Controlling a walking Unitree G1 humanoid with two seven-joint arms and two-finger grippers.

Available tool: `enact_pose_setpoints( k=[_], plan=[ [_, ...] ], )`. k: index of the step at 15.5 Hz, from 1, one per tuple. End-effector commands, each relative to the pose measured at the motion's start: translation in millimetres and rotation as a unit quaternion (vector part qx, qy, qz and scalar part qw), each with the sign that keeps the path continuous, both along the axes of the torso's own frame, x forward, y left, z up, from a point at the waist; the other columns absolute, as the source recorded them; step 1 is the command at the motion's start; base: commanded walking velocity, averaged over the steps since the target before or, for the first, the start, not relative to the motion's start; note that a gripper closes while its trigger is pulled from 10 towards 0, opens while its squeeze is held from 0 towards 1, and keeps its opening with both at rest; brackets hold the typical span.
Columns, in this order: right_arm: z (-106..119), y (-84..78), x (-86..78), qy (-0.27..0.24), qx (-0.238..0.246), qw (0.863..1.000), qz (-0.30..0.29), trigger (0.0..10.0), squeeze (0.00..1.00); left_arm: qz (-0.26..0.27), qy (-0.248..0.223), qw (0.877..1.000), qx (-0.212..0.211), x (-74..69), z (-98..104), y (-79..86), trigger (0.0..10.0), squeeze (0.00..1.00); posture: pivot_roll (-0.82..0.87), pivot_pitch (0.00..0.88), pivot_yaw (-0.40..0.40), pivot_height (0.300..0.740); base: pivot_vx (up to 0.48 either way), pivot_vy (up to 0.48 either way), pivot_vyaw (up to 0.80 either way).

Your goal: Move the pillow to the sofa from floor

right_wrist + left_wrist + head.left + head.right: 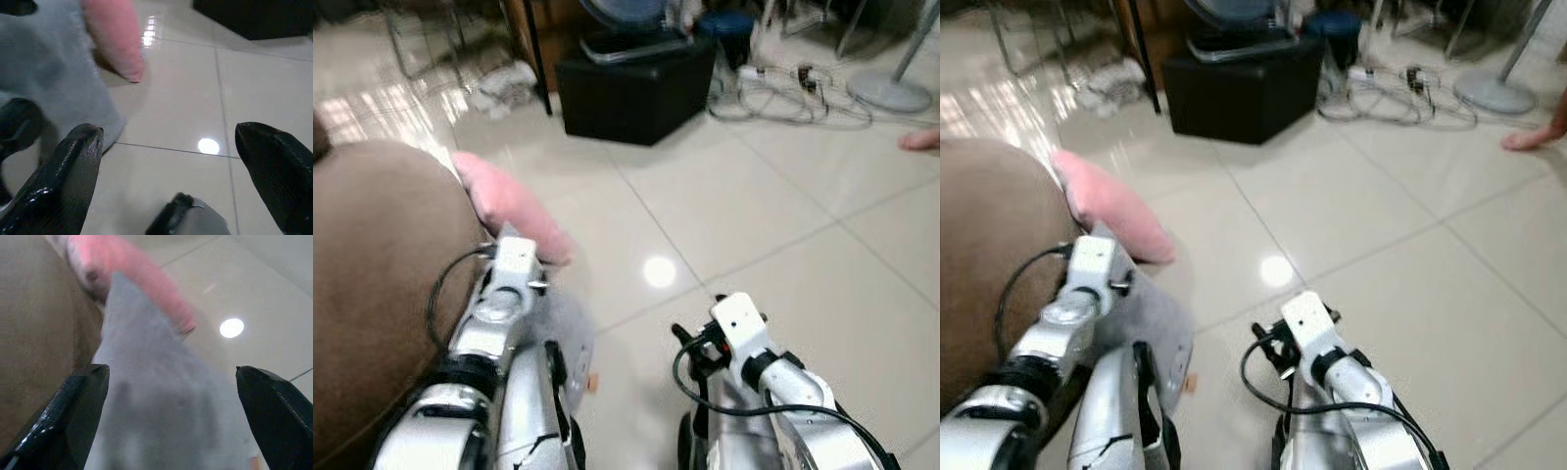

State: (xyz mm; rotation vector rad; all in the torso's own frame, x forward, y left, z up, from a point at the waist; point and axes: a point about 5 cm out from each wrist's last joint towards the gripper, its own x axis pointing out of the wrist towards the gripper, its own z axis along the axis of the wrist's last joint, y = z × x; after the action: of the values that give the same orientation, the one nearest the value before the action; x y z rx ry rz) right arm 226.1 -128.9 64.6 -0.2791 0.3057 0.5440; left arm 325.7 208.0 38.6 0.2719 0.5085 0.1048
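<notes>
Pillows are both still down on the floor, so your job is just starting. You have a soft grey square pillow (161,401) lying flat on the shiny cream tile floor (754,215), right by the rounded edge of the big brown sofa (372,284). A long pink pillow (514,211) leans against the same sofa edge, with its far end down on the tiles and its near end touching the grey one.

Your left gripper (171,421) hangs right over the grey pillow. Its two black fingers (73,416) are spread wide, one on each side of the cloth, and they pinch nothing yet. Your right gripper (168,181) is low over bare tiles, just beside the grey pillow. Its fingers are spread wide too, and it holds nothing.

You still have to grab a pillow, lift it, and put it on the brown seat. I think the grey one is the easy one to take first.

Look out at the far side of the floor. A black box seat (636,88) stands there. Grey and black cables (783,93) lie in loops next to it, near a round fan base (891,90). A person's bare foot (922,140) is at the right edge. None of these block your way to the sofa.
</notes>
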Motion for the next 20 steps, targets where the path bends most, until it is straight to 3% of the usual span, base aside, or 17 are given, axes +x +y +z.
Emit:
enact_pose_setpoints(
  k=[1, 4, 8, 9, 11, 12, 13, 14, 15, 18, 20],
  plan=[
    [6, 8.5, -3.9, -0.006, 0.008, 0.999, 0.038, 10.0, 0.00, 0.019, 0.003, 0.999, 0.031, -1.0, 0, 12.4, 10.0, 1.00, -0.13, 0.234, 0.038, 0.512, 0.000, 0.000, 0.00],
    [18, 22.3, -8.0, -0.038, 0.010, 0.994, 0.103, 10.0, 0.00, 0.058, 0.003, 0.995, 0.082, -5.7, 1, 37.3, 10.0, 1.00, -0.15, 0.264, 0.035, 0.512, 0.000, 0.000, 0.00],
    [32, 27.7, -11.8, -0.050, 0.024, 0.985, 0.163, 10.0, 0.00, 0.048, 0.018, 0.994, 0.094, -10.6, -3, 46.4, 10.0, 1.00, -0.16, 0.292, 0.022, 0.512, 0.000, 0.000, 0.00],
    [34, 27.9, -14.2, -0.049, 0.019, 0.981, 0.188, 10.0, 0.00, 0.033, 0.028, 0.994, 0.095, -12.5, -6, 46.1, 10.0, 0.00, -0.17, 0.299, 0.014, 0.512, 0.000, 0.000, 0.00],
    [35, 27.8, -14.2, -0.049, 0.012, 0.978, 0.204, 10.0, 0.00, 0.033, 0.040, 0.990, 0.131, -16.2, -8, 51.9, 10.0, 0.00, -0.17, 0.300, 0.007, 0.512, 0.000, 0.000, 0.00],
    [37, 26.7, -14.6, -0.051, 0.009, 0.977, 0.208, 10.0, 0.00, 0.037, 0.038, 0.990, 0.131, -16.3, -8, 53.9, 8.7, 0.00, -0.18, 0.306, 0.001, 0.512, 0.000, 0.000, 0.00],
    [37, 26.1, -15.1, -0.050, 0.008, 0.976, 0.209, 10.0, 0.00, 0.043, 0.036, 0.990, 0.133, -16.5, -7, 56.2, 4.5, 0.00, -0.18, 0.308, 0.000, 0.512, 0.000, 0.000, 0.00],
    [38, 25.8, -15.2, -0.050, 0.008, 0.976, 0.210, 10.0, 0.00, 0.045, 0.036, 0.989, 0.134, -16.7, -6, 57.2, 4.5, 0.00, -0.18, 0.308, 0.000, 0.512, 0.000, 0.000, 0.00],
    [38, 25.5, -16.0, -0.049, 0.007, 0.975, 0.216, 10.0, 0.00, 0.051, 0.033, 0.988, 0.141, -17.2, -5, 60.5, 0.0, 0.00, -0.18, 0.308, -0.001, 0.512, 0.000, 0.000, 0.00],
    [36, 25.6, -20.5, -0.043, -0.003, 0.972, 0.230, 10.0, 0.00, 0.080, 0.010, 0.978, 0.194, -17.9, 4, 75.7, 0.0, 0.00, -0.19, 0.313, -0.006, 0.512, 0.000, 0.000, 0.00],
    [37, 26.0, -22.2, -0.042, -0.003, 0.972, 0.232, 10.0, 0.00, 0.080, 0.019, 0.978, 0.193, -20.5, 2, 78.8, 0.0, 0.00, -0.20, 0.320, -0.012, 0.512, 0.000, 0.000, 0.00]
  ],
)
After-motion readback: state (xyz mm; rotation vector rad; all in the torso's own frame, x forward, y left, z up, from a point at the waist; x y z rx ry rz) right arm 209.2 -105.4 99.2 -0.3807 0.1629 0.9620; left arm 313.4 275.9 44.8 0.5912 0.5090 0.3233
